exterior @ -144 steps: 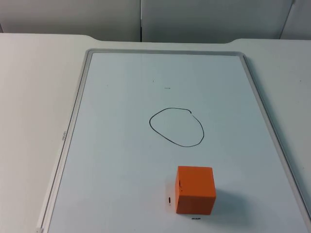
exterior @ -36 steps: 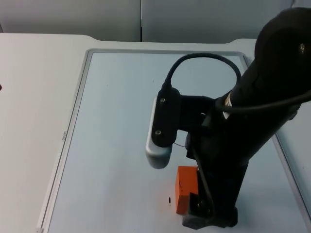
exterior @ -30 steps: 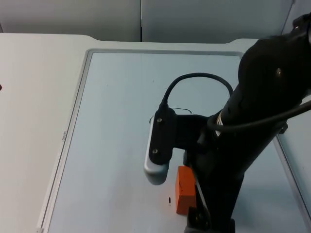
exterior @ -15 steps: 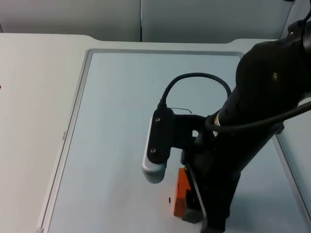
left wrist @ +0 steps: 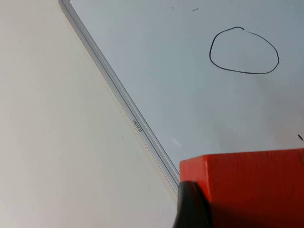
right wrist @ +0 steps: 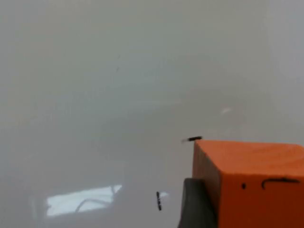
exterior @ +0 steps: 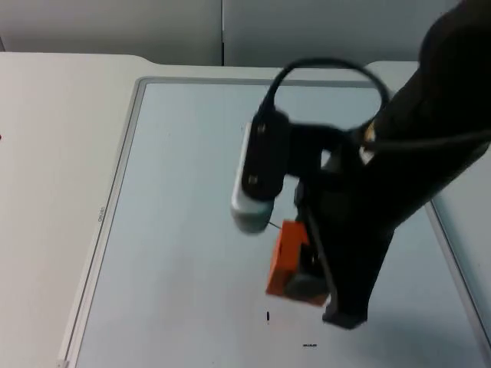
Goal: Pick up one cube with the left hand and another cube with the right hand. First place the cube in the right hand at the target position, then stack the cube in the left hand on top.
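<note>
A grey partition wall [exterior: 222, 31] closes off the back of the white table [exterior: 54, 153], and most of the table carries a large whiteboard [exterior: 184, 192] with a pale metal frame, its surface marked with a hand-drawn black circle [left wrist: 244, 51] that serves as the target position. The right arm [exterior: 414, 176] reaches in over the board, and the right gripper [exterior: 303, 280] has its jaws clamped on an orange cube [exterior: 285, 257], which hangs lifted off the board, near the circle and tilted in the top view. The right wrist view shows that cube [right wrist: 251, 183] close up with a black fingertip [right wrist: 197, 204] pressed against its side. The left gripper [left wrist: 194, 209] is off to the side above the board's frame [left wrist: 137, 128], its jaws likewise clamped on a red cube [left wrist: 247, 190], well apart from the circle; it appears to wait its turn. The main risk I judge from here is in the placing: the right cube looks canted in the grasp, so if it is let go before a face sits flat it may tip or roll off the mark. A base cube that lands skewed or at the circle's edge would leave a poor seat for the left cube, which could slide off or knock the first one away. The two arms must also share the space over the circle, so a late retreat by the right arm could lead to a collision.
</note>
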`<state>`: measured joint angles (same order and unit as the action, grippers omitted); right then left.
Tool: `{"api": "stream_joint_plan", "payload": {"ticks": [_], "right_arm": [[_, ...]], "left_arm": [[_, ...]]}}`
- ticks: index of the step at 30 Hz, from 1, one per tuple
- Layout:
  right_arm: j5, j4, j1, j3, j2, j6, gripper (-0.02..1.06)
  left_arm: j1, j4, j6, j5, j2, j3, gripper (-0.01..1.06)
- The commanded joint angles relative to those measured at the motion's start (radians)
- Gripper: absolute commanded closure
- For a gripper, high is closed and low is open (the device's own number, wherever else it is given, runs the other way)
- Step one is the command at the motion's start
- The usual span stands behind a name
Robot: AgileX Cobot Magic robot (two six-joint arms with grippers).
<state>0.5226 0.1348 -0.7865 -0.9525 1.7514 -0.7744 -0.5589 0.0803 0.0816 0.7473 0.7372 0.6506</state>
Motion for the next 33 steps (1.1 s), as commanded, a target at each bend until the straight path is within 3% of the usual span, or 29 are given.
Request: {"api": "stream_joint_plan", "payload": {"ticks": [1,10,14,15,19,22,27,30,33], "right_arm": [[0.003,-0.005,-0.002,-0.008,-0.115,0.046,1.05],[0.041,-0.01,-0.002,-0.006,-0.552,0.234,1.05],[0.124,-0.135,-0.002,-0.006,-0.787,0.441,1.05],[0.124,-0.135,-0.002,-0.006,-0.787,0.441,1.05],[0.227,-0.311,-0.002,-0.004,-0.946,0.612,1.05],[0.289,-0.357,-0.002,-0.002,-1.012,0.701,1.05],[0.269,-0.392,-0.002,0.11,-1.129,0.832,1.05],[0.234,-0.453,-0.002,0.243,-1.176,1.002,1.05],[0.176,-0.448,-0.002,0.292,-1.178,1.029,1.05]], "left_arm": [[-0.004,0.004,0.005,-0.017,-0.007,0.0,1.0],[-0.004,0.006,0.005,-0.019,-0.007,0.0,1.0],[-0.004,0.007,0.005,-0.019,-0.007,0.0,1.0],[-0.004,0.007,0.005,-0.019,-0.007,0.0,1.0],[-0.004,0.007,0.005,-0.019,-0.007,0.0,1.0],[-0.004,0.007,0.005,-0.021,-0.007,0.0,1.0],[-0.004,0.007,0.005,-0.023,-0.007,0.0,1.0],[-0.004,0.005,0.005,-0.025,-0.007,0.0,1.0],[-0.004,0.005,0.005,-0.025,-0.007,0.0,1.0]]}}
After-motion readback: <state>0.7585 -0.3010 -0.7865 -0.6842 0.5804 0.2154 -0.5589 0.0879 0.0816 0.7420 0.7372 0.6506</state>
